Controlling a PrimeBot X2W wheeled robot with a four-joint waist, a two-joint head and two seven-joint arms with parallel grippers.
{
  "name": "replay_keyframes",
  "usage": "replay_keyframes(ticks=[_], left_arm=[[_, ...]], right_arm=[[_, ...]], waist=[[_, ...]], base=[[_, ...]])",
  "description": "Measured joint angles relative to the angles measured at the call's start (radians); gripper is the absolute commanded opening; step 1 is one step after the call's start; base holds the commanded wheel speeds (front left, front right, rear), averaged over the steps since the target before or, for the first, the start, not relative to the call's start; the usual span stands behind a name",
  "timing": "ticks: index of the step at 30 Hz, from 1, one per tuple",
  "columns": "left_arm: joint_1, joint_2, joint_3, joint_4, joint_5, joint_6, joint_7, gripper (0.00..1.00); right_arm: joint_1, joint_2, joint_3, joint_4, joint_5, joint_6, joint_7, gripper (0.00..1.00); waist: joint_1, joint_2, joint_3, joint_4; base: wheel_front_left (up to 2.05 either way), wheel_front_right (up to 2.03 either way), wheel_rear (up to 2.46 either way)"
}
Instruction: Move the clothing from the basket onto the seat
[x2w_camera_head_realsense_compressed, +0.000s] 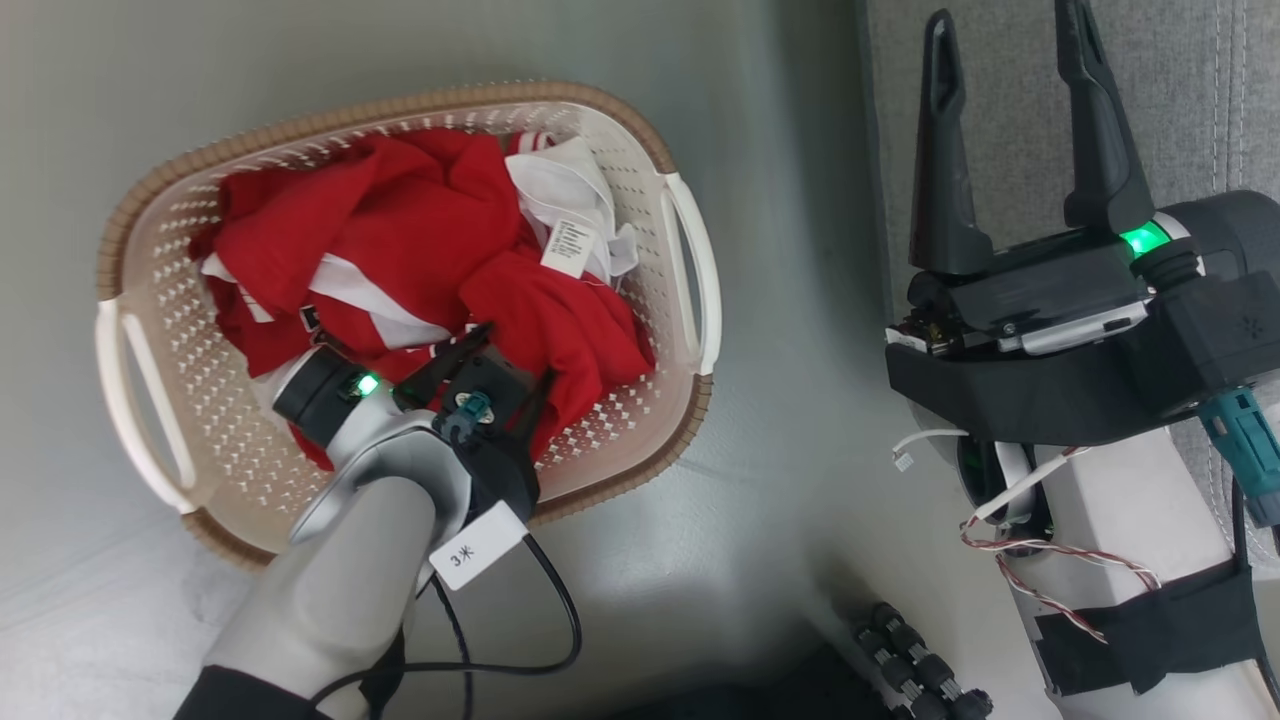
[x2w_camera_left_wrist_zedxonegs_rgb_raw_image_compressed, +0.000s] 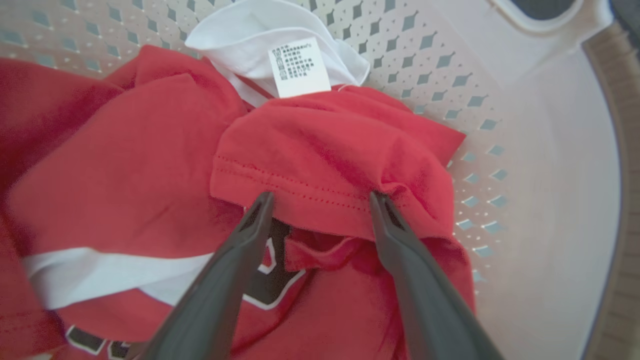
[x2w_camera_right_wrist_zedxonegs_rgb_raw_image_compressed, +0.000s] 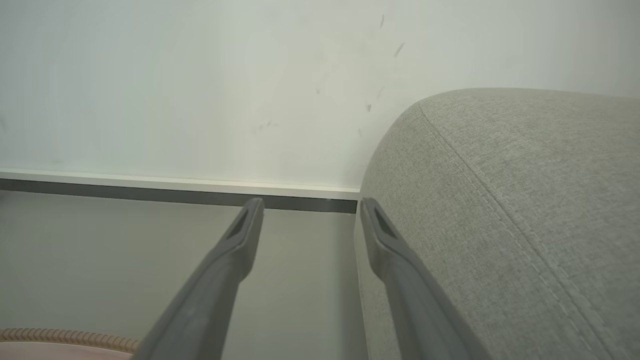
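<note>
**Soft red pile under the left hand, nothing gripped**

The seat (x2w_camera_right_wrist_zedxonegs_rgb_raw_image_compressed: 500, 215), a broad grey woven cushion with a rounded edge and a stitched seam, lay just to the right of my right gripper (x2w_camera_right_wrist_zedxonegs_rgb_raw_image_compressed: 310, 202). Its fingers stood apart over bare floor, holding nothing.

The basket (x2w_camera_head_realsense_compressed: 400, 100), stiff cream perforated plastic with a ribbed brown rim, sat around and below my left gripper (x2w_camera_left_wrist_zedxonegs_rgb_raw_image_compressed: 321, 200). That hand was spread wide, with both tips at a folded red hem.

All the clothing (x2w_camera_left_wrist_zedxonegs_rgb_raw_image_compressed: 125, 165) lay crumpled inside the basket, under and ahead of that hand. I judged it light, limp and slightly slick, likely to drape and drag neighbouring pieces along.

The stitched hem (x2w_camera_left_wrist_zedxonegs_rgb_raw_image_compressed: 300, 192) between the fingertips was bunched thick and looked the surest bite. The small white tag (x2w_camera_left_wrist_zedxonegs_rgb_raw_image_compressed: 299, 67), just beyond the tips, seemed too flimsy to pull on.
</note>
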Motion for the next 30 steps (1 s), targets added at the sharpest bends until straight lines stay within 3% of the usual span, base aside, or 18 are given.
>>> replay_keyframes(ticks=[8,9,10,11,12,13,14,30], left_arm=[[-0.026,-0.007,-0.002,0.037,-0.007,0.0,-0.006,1.0],[-0.031,-0.007,-0.004,0.044,-0.007,0.0,-0.006,0.8],[-0.035,-0.006,-0.005,0.05,-0.007,0.0,-0.006,0.51],[-0.037,-0.007,-0.005,0.057,-0.007,0.0,-0.006,0.34],[-0.04,-0.007,-0.006,0.065,-0.007,0.0,-0.006,0.24],[-0.041,-0.007,-0.006,0.072,-0.007,0.0,-0.006,0.06],[-0.043,-0.007,-0.006,0.078,-0.007,0.0,-0.006,0.0],[-0.049,-0.027,0.039,0.126,-0.08,0.0,-0.129,0.0]], right_arm=[[-0.01,0.001,-0.002,0.007,-0.001,0.0,0.0,1.0],[-0.01,0.001,-0.001,0.008,-0.001,0.0,0.0,1.0],[-0.01,0.002,-0.001,0.01,-0.001,0.0,0.0,1.0],[-0.01,0.002,0.001,0.012,-0.001,-0.001,0.0,1.0],[-0.011,0.002,0.003,0.013,-0.001,-0.001,0.0,1.0],[-0.011,0.002,0.004,0.015,-0.001,-0.001,0.0,1.0],[-0.011,0.003,0.005,0.016,-0.001,-0.001,0.0,1.0],[-0.003,0.004,-0.026,0.132,-0.007,-0.001,0.0,1.0]], waist=[[0.0,0.0,0.019,-0.02],[0.0,0.0,0.019,-0.021],[0.0,0.0,0.02,-0.022],[0.0,0.0,0.021,-0.024],[0.0,0.0,0.021,-0.025],[0.0,0.0,0.022,-0.026],[0.0001,0.0,0.022,-0.027],[-0.0001,-0.0002,-0.099,0.01]], base=[[0.0,0.0,0.0],[0.0,0.0,0.0],[0.0,0.0,0.0],[0.0,0.0,0.0],[0.0,0.0,0.0],[0.0,0.0,0.0],[0.0,0.0,0.0],[0.0,0.0,0.0]])
